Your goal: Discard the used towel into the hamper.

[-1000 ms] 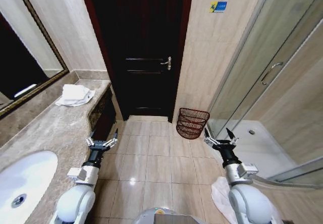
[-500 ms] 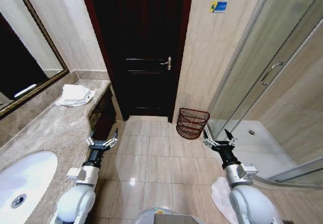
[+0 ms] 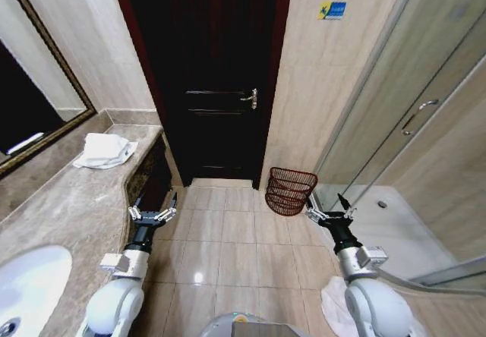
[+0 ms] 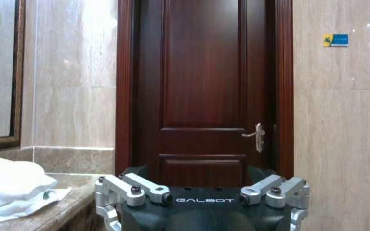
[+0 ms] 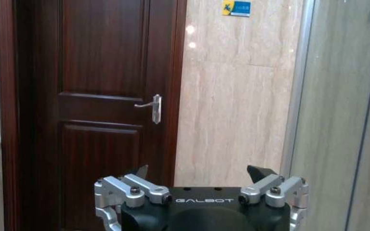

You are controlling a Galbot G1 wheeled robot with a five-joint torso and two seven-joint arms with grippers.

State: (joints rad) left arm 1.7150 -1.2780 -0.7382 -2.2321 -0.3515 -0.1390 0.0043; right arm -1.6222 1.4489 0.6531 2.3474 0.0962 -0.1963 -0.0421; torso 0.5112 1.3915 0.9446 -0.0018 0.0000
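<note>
In the head view the towel (image 3: 104, 151) lies folded on the marble table (image 3: 68, 208) at the left middle of the frame, just below the mirror (image 3: 34, 94); the left wrist view has it at the lower left (image 4: 11, 187), resting on the table edge. The hamper (image 3: 290, 191) stands on the tiled floor (image 3: 228, 238) right of centre, near the foot of the wall beside the dark door (image 3: 213, 86) and close to the glass shower door (image 3: 410, 124). The left gripper (image 3: 153, 214) hangs low at centre left, beside the table front, fingers spread wide and empty. The right gripper (image 3: 329, 212) sits at lower right, just right of the hamper, also wide and empty.
</note>
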